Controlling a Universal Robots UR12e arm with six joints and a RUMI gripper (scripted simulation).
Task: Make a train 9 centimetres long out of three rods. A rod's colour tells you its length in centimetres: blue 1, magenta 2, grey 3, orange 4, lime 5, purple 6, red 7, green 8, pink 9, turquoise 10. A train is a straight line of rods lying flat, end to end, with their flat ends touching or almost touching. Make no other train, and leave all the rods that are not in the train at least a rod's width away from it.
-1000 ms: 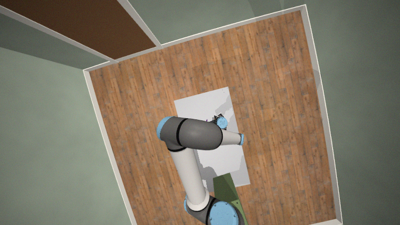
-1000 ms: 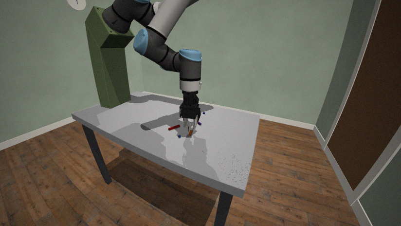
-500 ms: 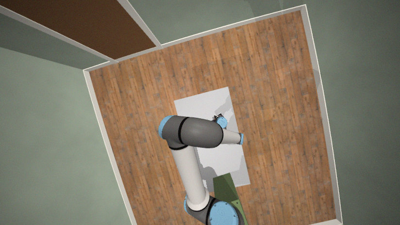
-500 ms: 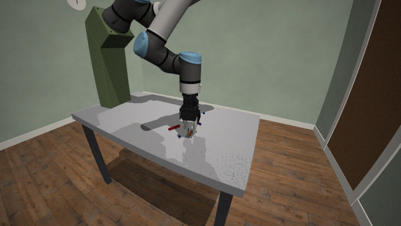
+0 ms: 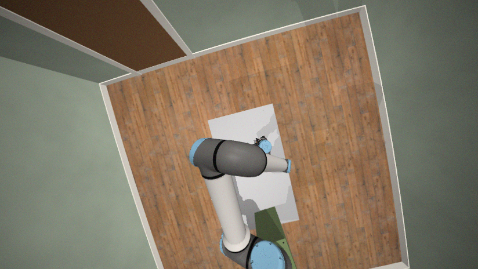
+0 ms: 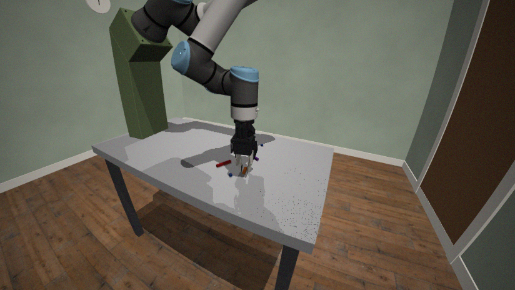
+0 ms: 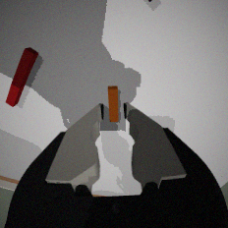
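Observation:
The gripper [image 6: 244, 171] [image 7: 113, 111] points down, low over the table, its fingers partly closed but open. An orange rod [image 6: 245, 169] [image 7: 113, 98] lies between and ahead of the fingertips, with a gap on either side. A red rod [image 6: 224, 163] [image 7: 22, 77] lies apart, to the left in both views. A blue rod [image 6: 230, 174] lies near the orange one in the exterior view. A purple rod [image 6: 255, 158] shows behind the gripper, partly hidden. Another blue rod [image 6: 262, 145] lies farther back. The arm hides the rods in the top view.
The grey table [image 5: 222, 125] [image 6: 299, 165] carries the rods. The green robot stand [image 5: 267, 222] [image 6: 144, 97] is at one end of it. Arm shadows cross the table around the rods. A dark end [image 7: 150, 1] of something shows at the wrist view's top edge.

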